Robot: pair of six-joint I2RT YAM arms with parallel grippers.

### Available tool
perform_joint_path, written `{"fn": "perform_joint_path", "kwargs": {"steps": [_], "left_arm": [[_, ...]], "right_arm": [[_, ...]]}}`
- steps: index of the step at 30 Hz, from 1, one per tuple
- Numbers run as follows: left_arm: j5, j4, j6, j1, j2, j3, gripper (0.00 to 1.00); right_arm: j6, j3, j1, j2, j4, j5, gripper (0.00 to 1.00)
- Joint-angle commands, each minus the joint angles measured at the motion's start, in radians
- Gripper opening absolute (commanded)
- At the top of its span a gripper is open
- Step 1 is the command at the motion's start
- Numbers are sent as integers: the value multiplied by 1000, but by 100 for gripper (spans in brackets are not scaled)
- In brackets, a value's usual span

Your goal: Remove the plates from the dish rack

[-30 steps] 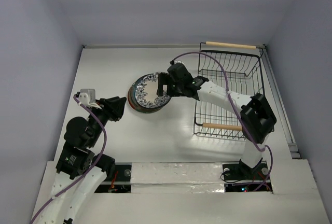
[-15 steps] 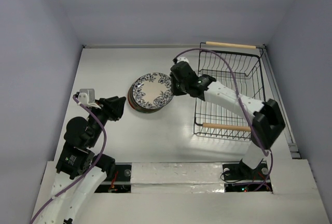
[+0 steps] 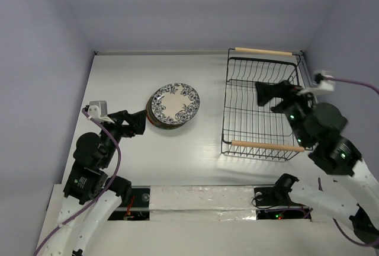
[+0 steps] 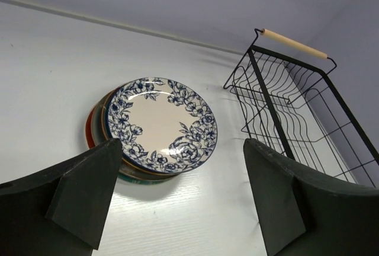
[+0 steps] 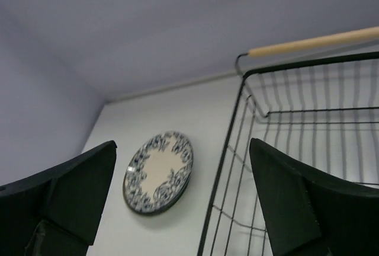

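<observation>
The plates (image 3: 173,104) lie in one flat stack on the white table, left of the dish rack (image 3: 227,99). The top plate is white with a blue floral rim (image 4: 163,120); red and teal edges show beneath it. The black wire rack holds no plates in any view (image 4: 270,105) (image 5: 314,40). My left gripper (image 3: 137,123) hovers just left of the stack, open and holding nothing (image 4: 182,146). My right gripper (image 3: 270,95) hangs over the rack's right half, open and holding nothing (image 5: 182,146), with the plate stack (image 5: 159,170) far beyond it.
Grey walls close in the table on three sides. The rack's two wooden handles (image 3: 263,51) (image 3: 259,144) mark its far and near ends. A raised strip (image 3: 320,120) runs along the table's right edge.
The right gripper let go of the floral plate on the stack and pulled back right, over the rack. The left gripper's jaws have spread wider.
</observation>
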Motion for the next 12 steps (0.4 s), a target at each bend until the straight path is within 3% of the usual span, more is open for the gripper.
{"fn": "perform_joint_path", "kwargs": {"steps": [1,6,12], "left_arm": [[-14,27,-30,-6,29,80,82],[-35,36,-10,-6,49,168,85],[-64,-10,2,-6,58,173,86]], "right_arm": [[34,-77,9,-132,34,311,100],[33,-178,9,-281,103,335,100],[62,-227,9,-283,93,297,100]]}}
